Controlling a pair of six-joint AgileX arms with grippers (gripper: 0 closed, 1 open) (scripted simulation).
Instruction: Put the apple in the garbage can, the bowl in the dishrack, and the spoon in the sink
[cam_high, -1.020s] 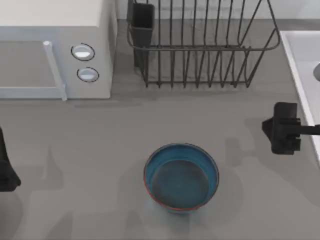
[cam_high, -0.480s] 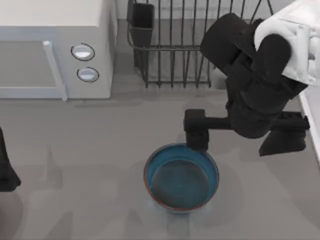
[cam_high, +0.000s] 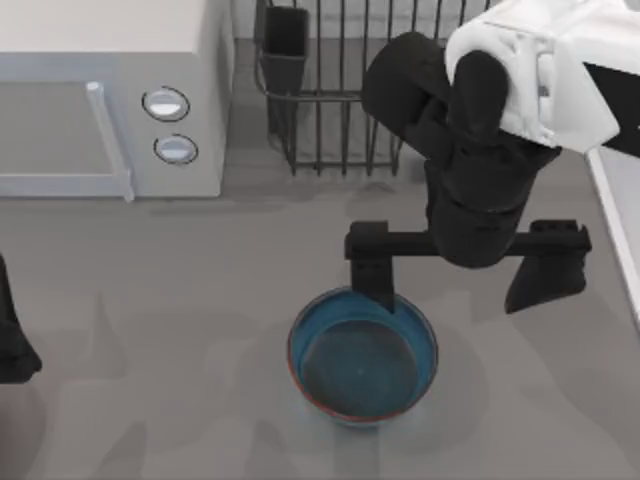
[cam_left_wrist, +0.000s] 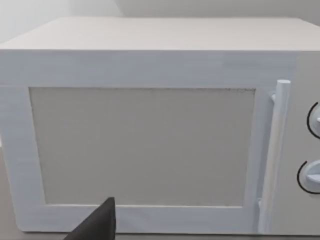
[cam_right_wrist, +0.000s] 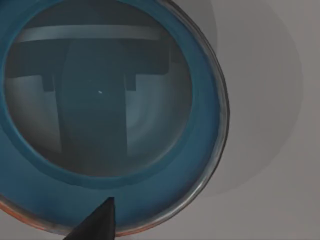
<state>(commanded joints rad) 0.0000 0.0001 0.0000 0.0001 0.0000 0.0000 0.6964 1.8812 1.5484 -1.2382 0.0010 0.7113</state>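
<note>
Since half a second earlier, right claw (cam_high: 372, 272) had dropped and shifted slightly left; fingers apart, gripping nothing, one at bowl's (cam_high: 362, 355) far rim. Bowl sat on desk (cam_high: 180, 330) directly beneath. Dishrack (cam_high: 330, 100) beyond. Left claw (cam_high: 12, 340) parked, far left. Grasp judged imminent.

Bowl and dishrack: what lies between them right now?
In the top view, the right gripper and its dark arm hang over the grey table between the bowl and the dishrack.
</note>
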